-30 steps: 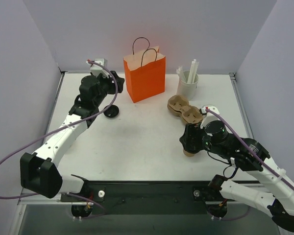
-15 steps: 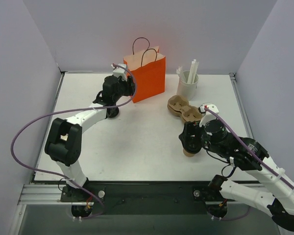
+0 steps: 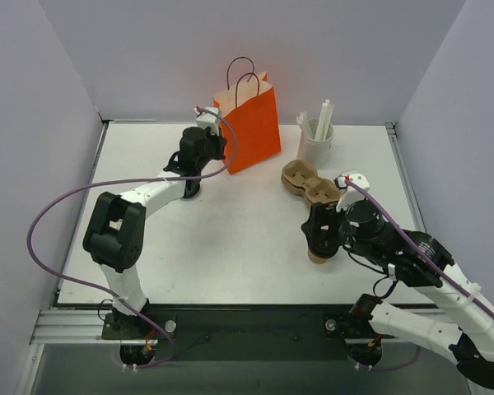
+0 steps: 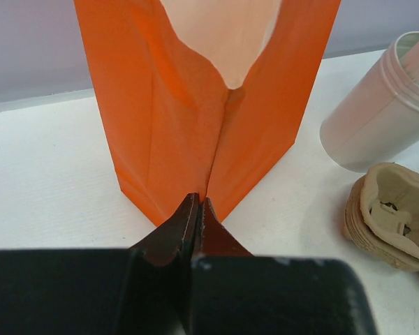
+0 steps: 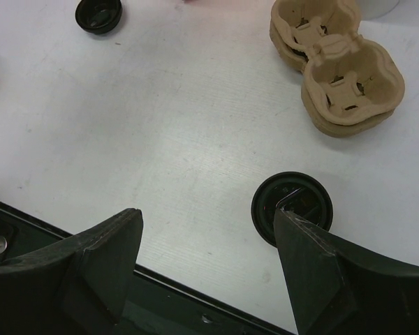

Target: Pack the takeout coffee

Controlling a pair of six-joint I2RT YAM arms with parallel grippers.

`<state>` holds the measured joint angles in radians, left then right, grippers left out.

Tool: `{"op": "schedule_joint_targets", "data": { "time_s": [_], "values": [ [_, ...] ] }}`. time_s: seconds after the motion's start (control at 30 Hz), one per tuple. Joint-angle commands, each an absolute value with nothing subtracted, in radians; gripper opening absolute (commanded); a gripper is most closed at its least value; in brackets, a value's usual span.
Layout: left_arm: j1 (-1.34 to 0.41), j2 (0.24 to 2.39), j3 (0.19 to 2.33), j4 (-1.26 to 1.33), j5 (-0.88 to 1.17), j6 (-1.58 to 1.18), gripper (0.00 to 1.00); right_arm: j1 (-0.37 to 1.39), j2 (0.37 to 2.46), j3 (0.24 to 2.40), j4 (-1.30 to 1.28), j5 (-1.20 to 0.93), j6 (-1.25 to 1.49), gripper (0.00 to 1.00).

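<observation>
The takeout coffee [image 5: 291, 208], a tan cup under a round black lid, stands near the table's front right. From above only its tan side [image 3: 318, 256] shows, below my right gripper [image 3: 321, 234]. That gripper [image 5: 208, 216] hangs open over the table, and its right finger overlaps the lid's near edge in the right wrist view. The orange paper bag [image 3: 251, 123] stands open at the back. My left gripper [image 4: 197, 201] is shut, with its tips against the bag's lower corner crease [image 4: 213, 160] and nothing visible between them.
A stack of tan pulp cup carriers [image 3: 310, 185] lies right of the bag. Behind it stands a white container [image 3: 316, 140] with straws. A loose black lid [image 5: 98, 14] lies on the table left of centre. Grey walls enclose the table.
My left arm swung right to the bag and its gripper shut. The bag shifted a little to the right and back. The right arm has barely moved.
</observation>
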<state>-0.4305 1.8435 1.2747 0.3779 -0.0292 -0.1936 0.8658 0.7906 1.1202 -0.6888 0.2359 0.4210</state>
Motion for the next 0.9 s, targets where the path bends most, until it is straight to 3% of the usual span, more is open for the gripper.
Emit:
{"op": "schedule_joint_targets", "data": {
  "time_s": [0.0, 0.2, 0.43, 0.67, 0.77, 0.8, 0.87],
  "values": [
    [-0.460, 1.718, 1.243, 0.397, -0.023, -0.175, 0.00, 0.871, 0.776, 1.146, -0.664, 0.279, 0.407, 0.77],
    [-0.526, 1.543, 1.088, 0.304, -0.116, -0.186, 0.00, 0.870, 0.764, 1.135, -0.661, 0.284, 0.405, 0.77],
    [-0.685, 1.203, 0.863, 0.137, -0.397, -0.299, 0.00, 0.870, 0.750, 1.121, -0.655, 0.278, 0.419, 0.77],
    [-0.977, 0.990, 0.697, -0.150, -0.638, -0.555, 0.00, 0.865, 0.733, 1.077, -0.653, 0.322, 0.478, 0.77],
    [-1.132, 0.925, 0.637, -0.152, -0.660, -0.626, 0.17, 0.864, 0.745, 1.072, -0.647, 0.298, 0.541, 0.77],
    [-1.167, 0.911, 0.635, -0.152, -0.643, -0.629, 0.34, 0.867, 0.749, 1.074, -0.644, 0.285, 0.555, 0.77],
    [-1.169, 0.879, 0.656, -0.202, -0.602, -0.617, 0.42, 0.867, 0.758, 1.068, -0.638, 0.258, 0.587, 0.77]
  ]
}}
